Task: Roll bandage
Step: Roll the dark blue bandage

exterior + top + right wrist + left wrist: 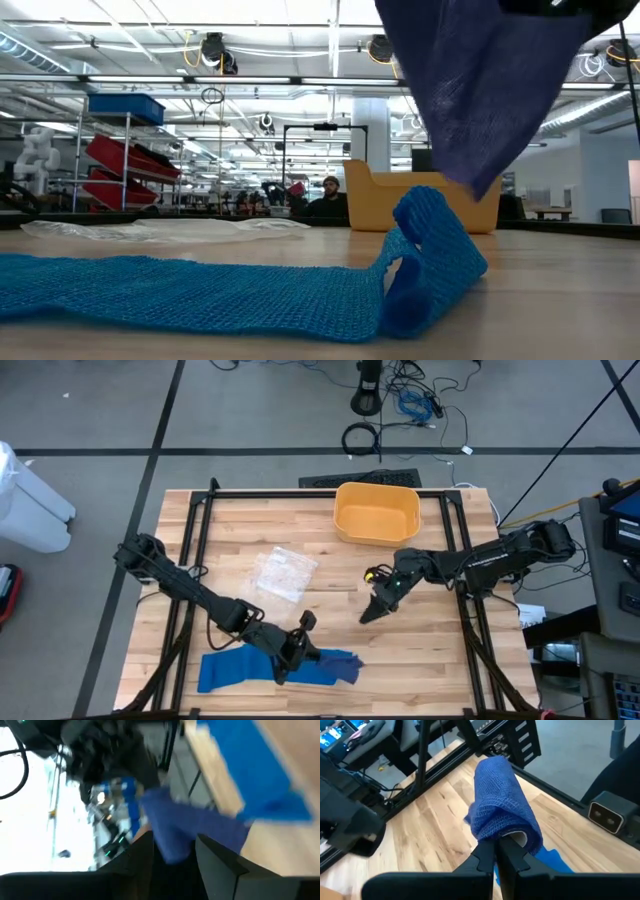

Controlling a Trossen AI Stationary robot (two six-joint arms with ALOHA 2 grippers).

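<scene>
On the wooden table (pixel 250 530), left fingers (pixel 512 857) pinched on dark blue bandage (pixel 500 805) roll.

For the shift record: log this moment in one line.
left gripper: shut on dark blue bandage roll, lifted | right gripper: open, mid-table, holding nothing | bin: empty

Rough blue woven-cloth bandage (pixel 240 670) lies on pale, smooth wooden table (pixel 320 630).

You had the bandage (pixel 225 670) lying along the near edge of the surface (pixel 330 570), left of centre. The plastic bag (pixel 283 573) lay behind it, mid-surface. The bin (pixel 377 513) sat at the far edge, to the bag's right and farther back.
</scene>
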